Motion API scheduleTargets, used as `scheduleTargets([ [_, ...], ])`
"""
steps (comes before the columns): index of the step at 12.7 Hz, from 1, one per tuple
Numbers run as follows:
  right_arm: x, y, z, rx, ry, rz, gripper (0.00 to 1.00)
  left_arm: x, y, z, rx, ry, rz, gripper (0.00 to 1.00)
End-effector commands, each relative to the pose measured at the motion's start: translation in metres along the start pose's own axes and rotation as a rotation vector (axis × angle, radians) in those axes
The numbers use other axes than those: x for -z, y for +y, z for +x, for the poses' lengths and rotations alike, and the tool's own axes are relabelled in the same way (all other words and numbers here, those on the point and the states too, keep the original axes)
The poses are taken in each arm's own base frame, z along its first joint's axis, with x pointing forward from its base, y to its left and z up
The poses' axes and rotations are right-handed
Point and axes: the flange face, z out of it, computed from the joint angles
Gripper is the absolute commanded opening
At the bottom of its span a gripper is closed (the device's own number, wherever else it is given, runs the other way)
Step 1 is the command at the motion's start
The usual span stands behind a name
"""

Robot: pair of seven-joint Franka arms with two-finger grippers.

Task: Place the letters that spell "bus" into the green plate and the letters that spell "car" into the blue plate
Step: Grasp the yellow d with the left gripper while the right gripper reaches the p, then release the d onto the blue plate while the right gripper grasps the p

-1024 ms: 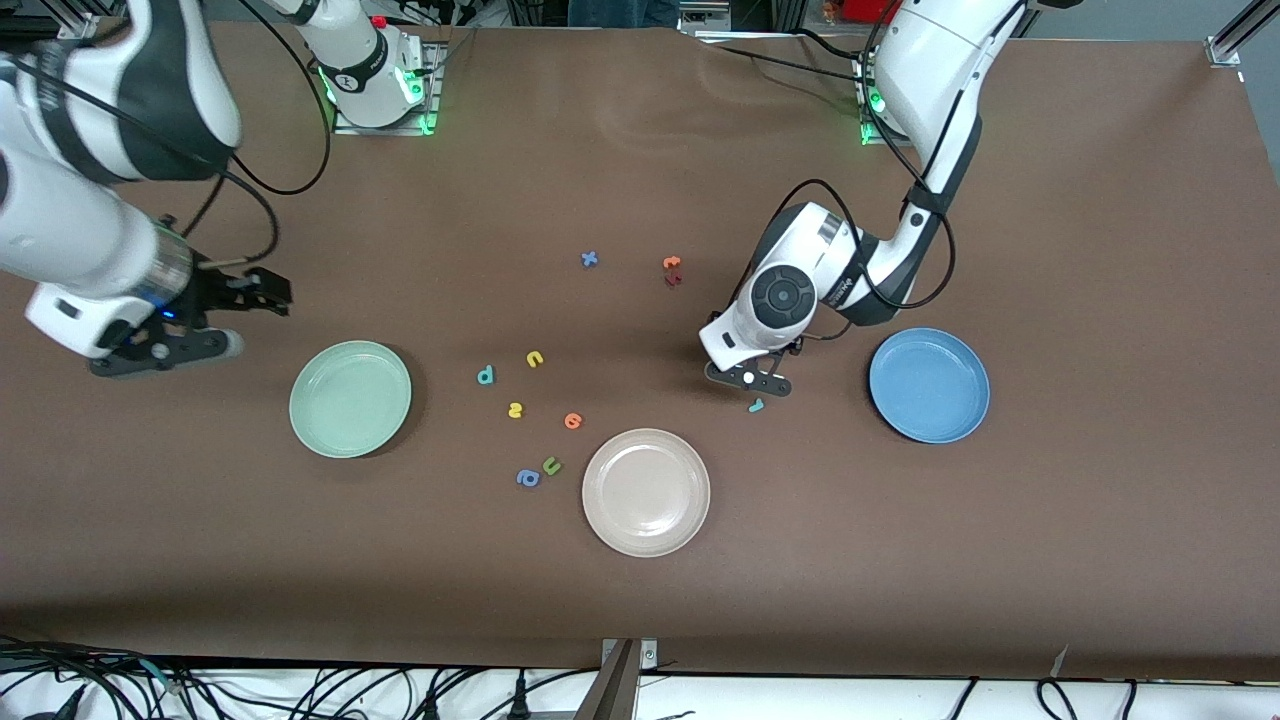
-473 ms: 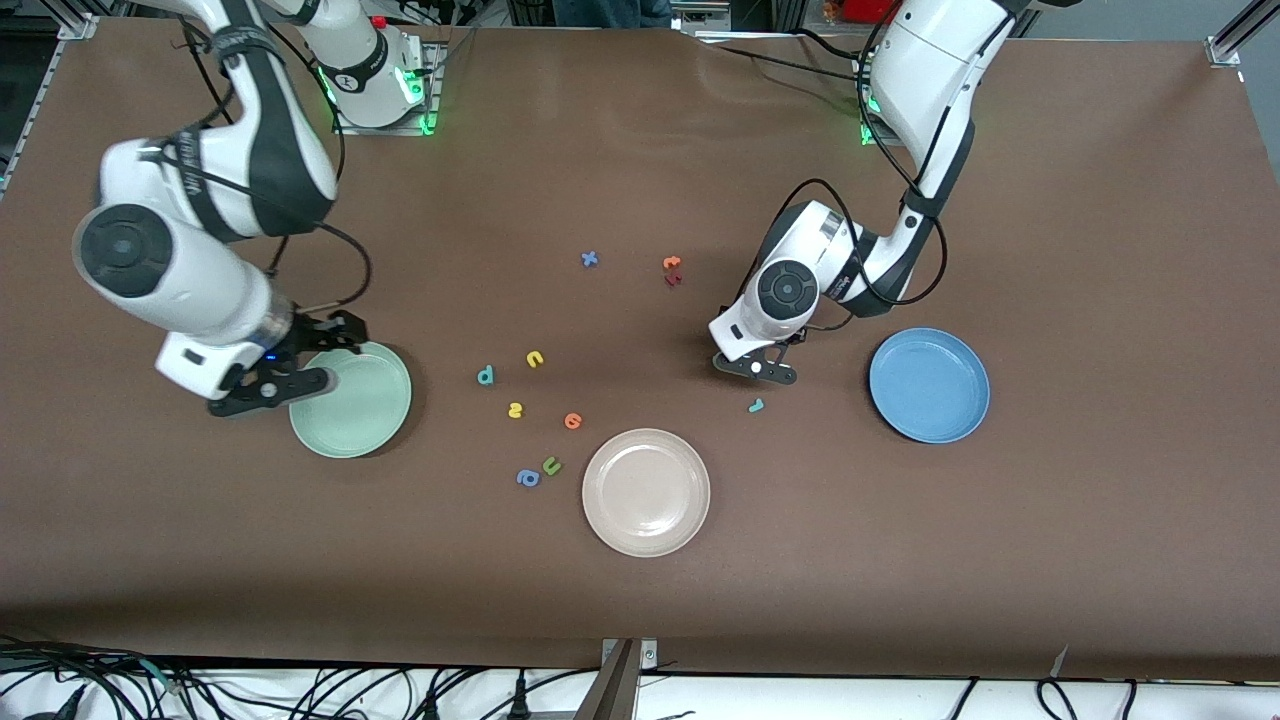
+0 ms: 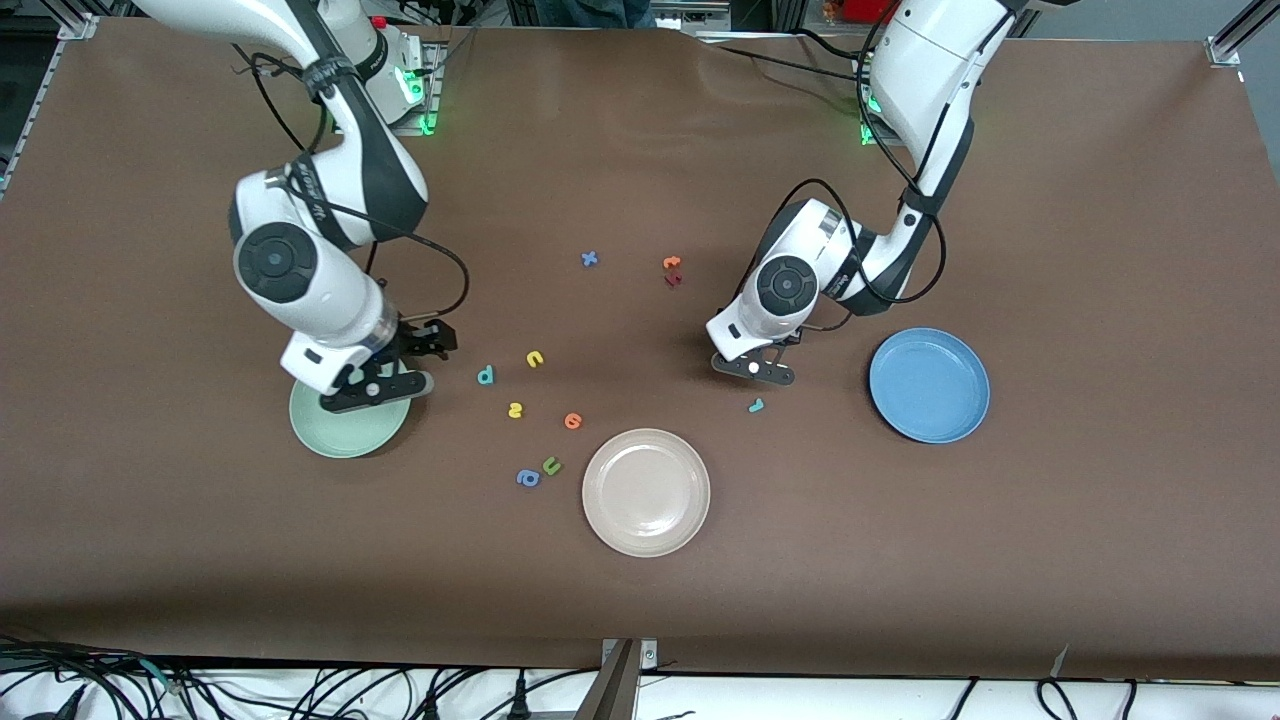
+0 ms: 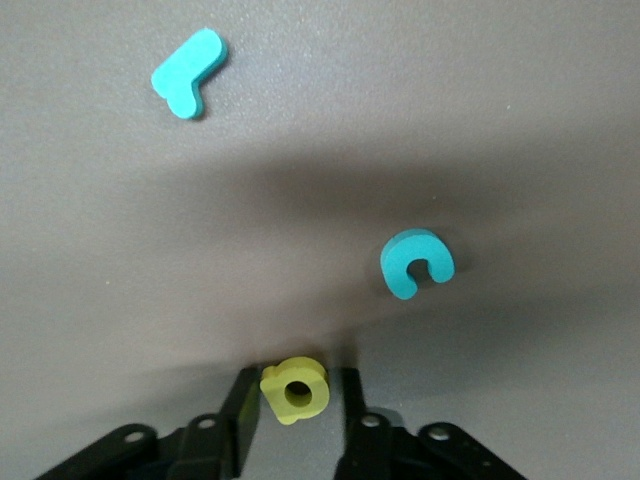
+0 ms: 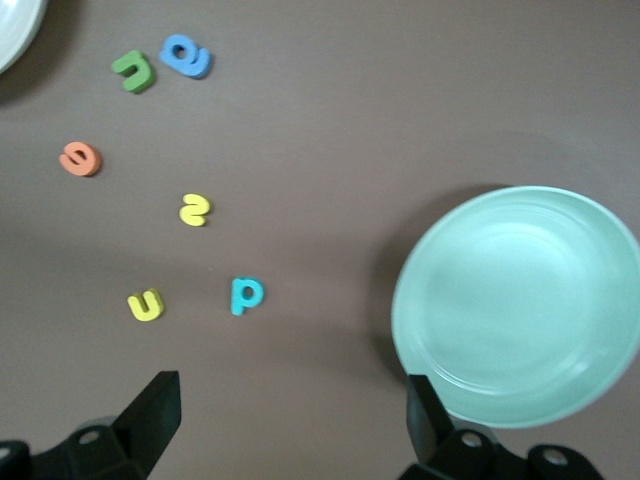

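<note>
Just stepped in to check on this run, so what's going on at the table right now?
Two arms are sorting small foam letters into plates. The left tool is down at the table with its fingers on either side of the yellow a, beside the teal c and teal r, near the blue plate. The right tool hangs open over the green plate. The teal b, yellow u and yellow s lie unsorted.

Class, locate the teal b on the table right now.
In the front view the teal b lies between the green plate and the yellow u.
</note>
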Motion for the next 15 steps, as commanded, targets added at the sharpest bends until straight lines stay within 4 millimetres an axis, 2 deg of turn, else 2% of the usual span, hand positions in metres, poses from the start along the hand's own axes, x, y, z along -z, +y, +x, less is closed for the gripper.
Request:
scheduleTargets([
  [1, -0.033, -0.020, -0.006, 0.036, 0.027, 0.013, 1.00, 0.001, 0.002, -0.002, 0.009, 0.015, -0.006, 0.09],
  [3, -0.065, -0.026, -0.014, 0.047, 0.049, 0.026, 1.00, 0.001, -0.001, -0.003, 0.009, 0.008, -0.005, 0.06],
  [4, -0.079, -0.027, -0.017, 0.055, 0.053, 0.031, 1.00, 0.010, -0.005, -0.001, 0.008, 0.014, -0.006, 0.06],
  [6, -0.097, -0.028, -0.020, 0.146, 0.074, 0.037, 0.99, 0.045, -0.020, -0.002, 0.015, 0.004, 0.012, 0.07],
  [8, -0.117, -0.028, -0.028, 0.155, 0.115, 0.047, 0.94, 0.071, -0.062, 0.006, -0.013, -0.025, 0.011, 0.07],
  [9, -0.129, -0.028, -0.032, 0.154, 0.134, 0.054, 0.94, 0.077, -0.090, 0.010, -0.030, -0.052, 0.008, 0.07],
  [10, -0.141, -0.029, -0.035, 0.152, 0.150, 0.061, 0.94, 0.093, -0.121, 0.017, -0.057, -0.043, 0.014, 0.07],
  [12, -0.157, -0.029, -0.036, 0.133, 0.160, 0.072, 0.91, 0.103, -0.173, 0.023, -0.079, -0.039, 0.058, 0.06],
  [13, -0.159, -0.031, -0.036, 0.128, 0.158, 0.076, 0.87, 0.102, -0.192, 0.024, -0.089, -0.042, 0.078, 0.06],
  [15, -0.162, -0.029, -0.038, 0.070, 0.145, 0.079, 0.85, 0.100, -0.246, 0.025, -0.103, -0.050, 0.102, 0.07],
])
